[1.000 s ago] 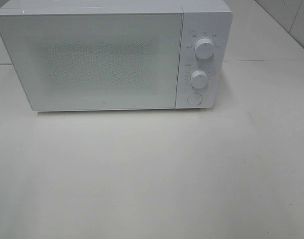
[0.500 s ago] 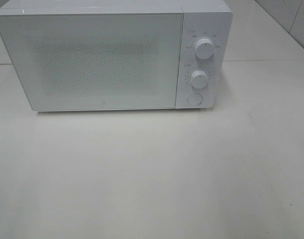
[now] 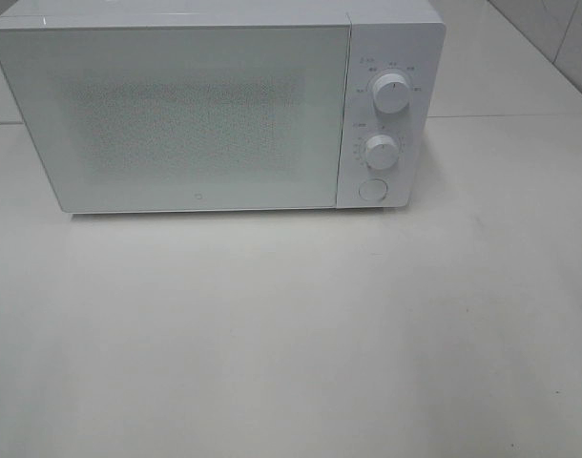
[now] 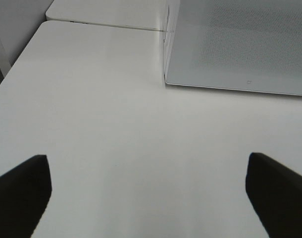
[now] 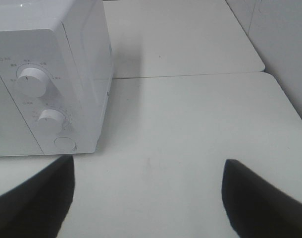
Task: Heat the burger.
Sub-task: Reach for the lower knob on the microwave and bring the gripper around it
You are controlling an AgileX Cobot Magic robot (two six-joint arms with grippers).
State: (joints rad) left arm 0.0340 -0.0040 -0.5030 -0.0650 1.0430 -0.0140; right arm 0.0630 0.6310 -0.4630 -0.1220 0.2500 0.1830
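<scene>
One microwave (image 3: 176, 114), door shut, bears an upper knob (image 3: 393, 95), a lower knob (image 3: 381, 152) and one button (image 3: 371, 189). Facing it, the left gripper (image 4: 147, 171) and the right gripper (image 5: 147, 168) are spread wide and empty.

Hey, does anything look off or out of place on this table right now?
Nothing is spilled, askew or damaged: the microwave sits square on the table, door shut. The one oddity is that no burger shows in any view. The left hand and right hand hang open and empty.
</scene>
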